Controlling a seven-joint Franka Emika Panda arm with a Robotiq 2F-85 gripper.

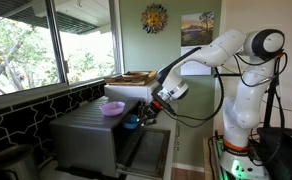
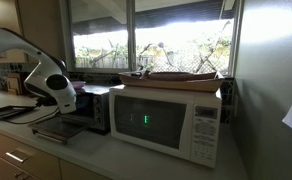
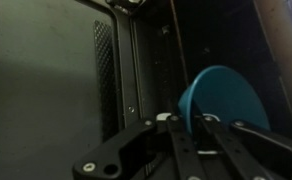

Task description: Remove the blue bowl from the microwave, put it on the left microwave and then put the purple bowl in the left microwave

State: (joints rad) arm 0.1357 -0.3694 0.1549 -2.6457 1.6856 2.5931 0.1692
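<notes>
At the mouth of the microwave [image 1: 86,135], the fingers [image 3: 176,140] are pinching the blue bowl [image 3: 226,95] by its rim, so it may be slipping out.

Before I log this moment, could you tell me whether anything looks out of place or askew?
The blue bowl is tipped steeply on edge at the open mouth of the microwave, its rim pinched by the end effector rather than sitting flat. Nothing looks spilled or damaged.
</notes>
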